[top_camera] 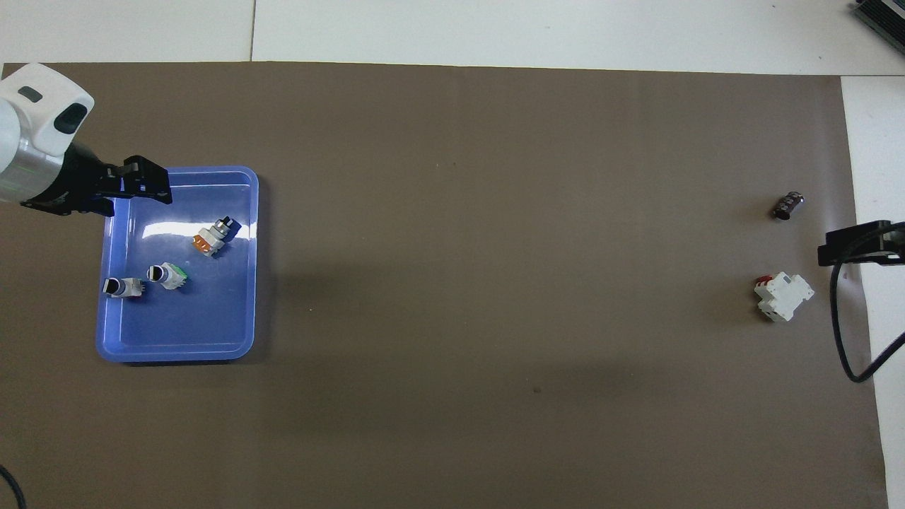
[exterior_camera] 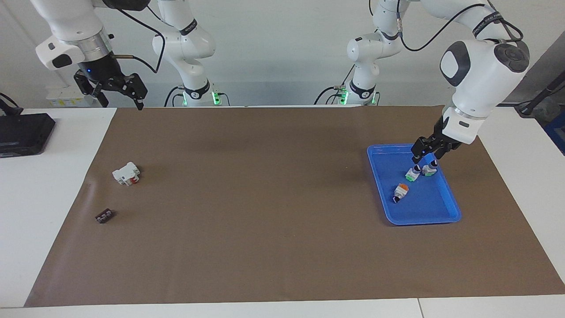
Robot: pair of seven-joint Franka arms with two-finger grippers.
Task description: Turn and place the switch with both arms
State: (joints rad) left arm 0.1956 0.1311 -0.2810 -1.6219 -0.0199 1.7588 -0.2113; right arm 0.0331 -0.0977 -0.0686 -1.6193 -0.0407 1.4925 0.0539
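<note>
at the right arm's end of the table, the right gripper [exterior_camera: 115, 90] is hanging high in the air with its fingers spread wide and nothing between them, over the edge of the brown mat [exterior_camera: 265, 198], the arm waiting. on the mat below it, a white blocky part with red bits [exterior_camera: 126, 173] is lying on its side, and a small flat black piece [exterior_camera: 104, 216] is sitting apart from it, farther from the robots. a black box [exterior_camera: 24, 134] is resting on the white table [exterior_camera: 26, 247] off the mat. the middle of the mat is lying bare. toward the left arm's end, a blue tray [exterior_camera: 423, 216] is holding three switches: one with an orange block [exterior_camera: 401, 192] is lying farthest from the robots, one with a green block [exterior_camera: 413, 173] is lying nearer to them, and a third grey one [exterior_camera: 429, 168] is sitting just beside the green one. the left gripper [exterior_camera: 427, 151] is hanging low over the tray, just above the green and grey pair, its black fingers wide apart and holding nothing; whether the tips are touching either switch cannot be told.
</note>
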